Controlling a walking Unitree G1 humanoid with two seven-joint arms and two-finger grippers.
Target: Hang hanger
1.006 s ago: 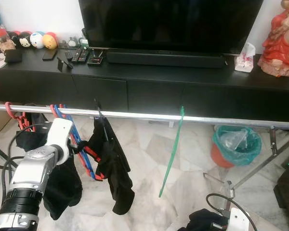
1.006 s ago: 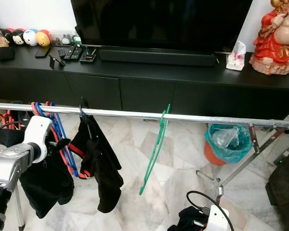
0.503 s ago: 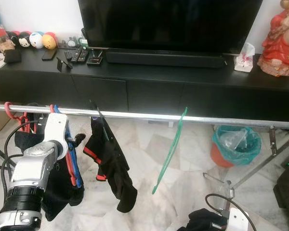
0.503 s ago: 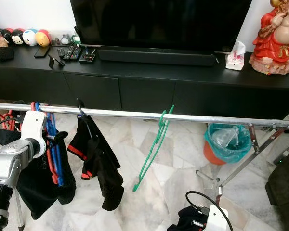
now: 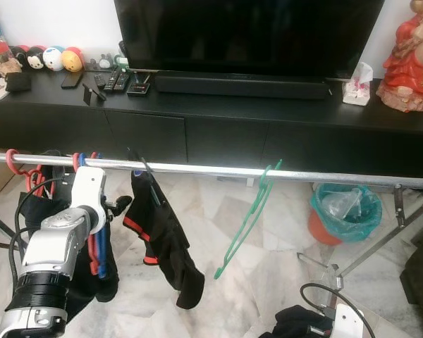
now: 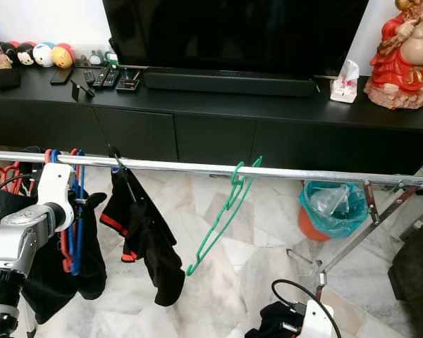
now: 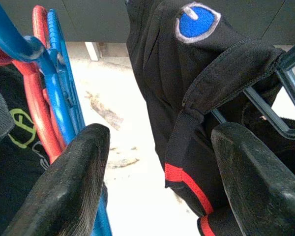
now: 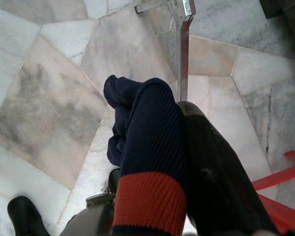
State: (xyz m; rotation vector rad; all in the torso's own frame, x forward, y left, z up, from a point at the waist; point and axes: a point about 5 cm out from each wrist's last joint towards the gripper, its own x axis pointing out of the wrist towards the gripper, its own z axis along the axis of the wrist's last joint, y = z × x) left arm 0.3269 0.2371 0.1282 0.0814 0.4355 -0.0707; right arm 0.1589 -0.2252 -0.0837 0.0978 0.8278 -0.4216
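While my left gripper (image 7: pixel 155 182) hovers with fingers apart, the black garment (image 5: pixel 162 236) on its hanger hangs from the rail (image 5: pixel 197 169) just beyond them; my right gripper (image 8: pixel 179 196) clamps a navy sock (image 8: pixel 147 162), kept low for later.

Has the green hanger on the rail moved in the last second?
Yes. The green hanger has swung: its lower end has moved toward the black garment, and its hook stays on the metal rail.
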